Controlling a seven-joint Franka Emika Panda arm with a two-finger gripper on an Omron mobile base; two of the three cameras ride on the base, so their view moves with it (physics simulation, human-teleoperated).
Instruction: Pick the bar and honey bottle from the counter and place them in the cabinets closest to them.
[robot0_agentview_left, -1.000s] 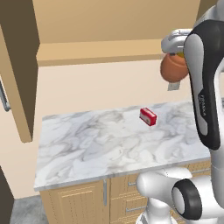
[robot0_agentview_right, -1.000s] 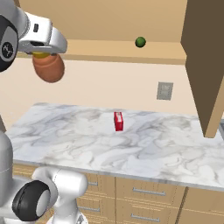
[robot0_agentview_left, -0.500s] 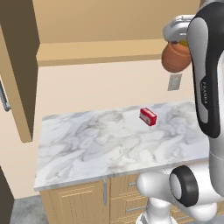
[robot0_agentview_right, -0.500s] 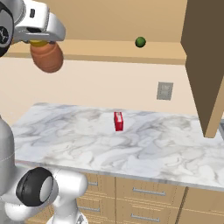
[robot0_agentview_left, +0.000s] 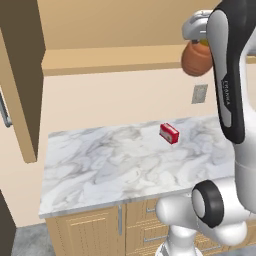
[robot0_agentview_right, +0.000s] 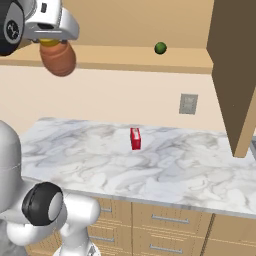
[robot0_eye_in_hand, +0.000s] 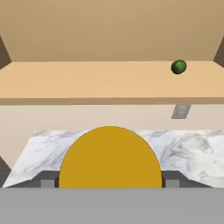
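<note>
My gripper (robot0_agentview_left: 201, 42) is shut on the honey bottle (robot0_agentview_left: 195, 61), a squat orange-brown bottle hanging below the hand by its yellow cap. The bottle (robot0_agentview_right: 58, 58) hangs high above the counter (robot0_agentview_right: 175, 172), level with the front edge of the cabinets' shelf floor (robot0_agentview_right: 125, 57) and in front of it. In the hand view the yellow cap (robot0_eye_in_hand: 109, 157) sits between the dark fingertips (robot0_eye_in_hand: 47, 180), facing the open shelf (robot0_eye_in_hand: 87, 83). The bar is the red box on the counter.
A chunky red box (robot0_agentview_left: 169, 133) lies on the marble near the wall. A small green ball (robot0_agentview_right: 160, 48) rests on the shelf, to the right. Open cabinet doors (robot0_agentview_left: 20, 75) (robot0_agentview_right: 234, 75) stand at both sides. A wall outlet (robot0_agentview_right: 188, 103) is below the shelf.
The gripper has risen with the honey bottle, from below the shelf edge up to its level. The red box has not moved.
</note>
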